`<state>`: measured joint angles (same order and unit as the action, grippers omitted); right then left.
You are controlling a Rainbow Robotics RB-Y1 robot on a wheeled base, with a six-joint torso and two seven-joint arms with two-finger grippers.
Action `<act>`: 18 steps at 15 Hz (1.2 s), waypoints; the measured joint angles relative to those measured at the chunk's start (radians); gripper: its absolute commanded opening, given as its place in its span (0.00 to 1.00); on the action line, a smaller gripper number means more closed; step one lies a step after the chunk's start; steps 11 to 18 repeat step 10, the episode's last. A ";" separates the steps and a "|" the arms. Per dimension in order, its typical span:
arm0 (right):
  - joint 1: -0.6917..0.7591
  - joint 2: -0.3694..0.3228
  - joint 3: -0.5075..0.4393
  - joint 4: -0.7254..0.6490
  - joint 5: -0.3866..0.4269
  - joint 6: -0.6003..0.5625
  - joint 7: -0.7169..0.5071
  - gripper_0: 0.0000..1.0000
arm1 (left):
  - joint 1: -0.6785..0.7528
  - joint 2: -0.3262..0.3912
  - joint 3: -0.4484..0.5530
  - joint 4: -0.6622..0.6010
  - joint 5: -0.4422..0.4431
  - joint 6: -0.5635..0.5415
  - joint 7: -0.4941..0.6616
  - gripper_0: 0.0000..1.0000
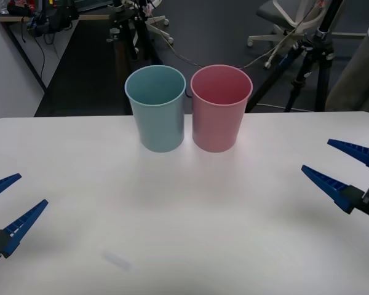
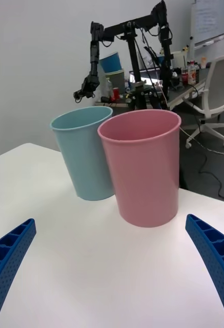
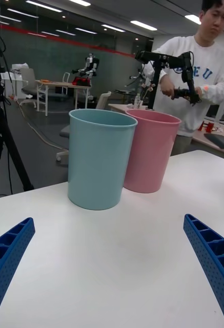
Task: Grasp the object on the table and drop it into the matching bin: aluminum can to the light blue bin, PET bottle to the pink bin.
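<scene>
The light blue bin (image 1: 155, 109) and the pink bin (image 1: 221, 109) stand upright side by side, a narrow gap between them, at the far middle of the white table (image 1: 184, 215). The blue one is on the left. My left gripper (image 1: 32, 189) hovers open over the table's near left part, with nothing between its fingers. My right gripper (image 1: 316, 154) is open and empty at the right side. The right wrist view has the pink bin (image 2: 142, 169) nearest and the light blue bin (image 2: 86, 154) behind it. In the left wrist view the light blue bin (image 3: 100, 159) is nearer than the pink bin (image 3: 150, 151). The aluminum can is out of view.
A faint grey smudge (image 1: 117, 261) marks the tabletop near the front left. Beyond the table's far edge stand a black tripod (image 1: 313, 55), office chairs (image 1: 283, 18) and cables on a dark floor. Bare tabletop lies between the grippers and the bins.
</scene>
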<state>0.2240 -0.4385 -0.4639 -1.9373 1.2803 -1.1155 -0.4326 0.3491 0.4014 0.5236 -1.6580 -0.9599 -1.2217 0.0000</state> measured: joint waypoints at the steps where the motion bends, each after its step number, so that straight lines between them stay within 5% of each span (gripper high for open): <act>1: 0.020 0.000 -0.026 0.000 -0.014 -0.017 0.001 1.00 | 0.000 0.000 0.000 0.000 0.000 0.000 0.000 1.00; 18: 0.088 0.000 -0.057 0.001 -0.064 -0.039 -0.008 1.00 | 0.000 0.000 0.000 0.000 0.000 0.000 0.000 1.00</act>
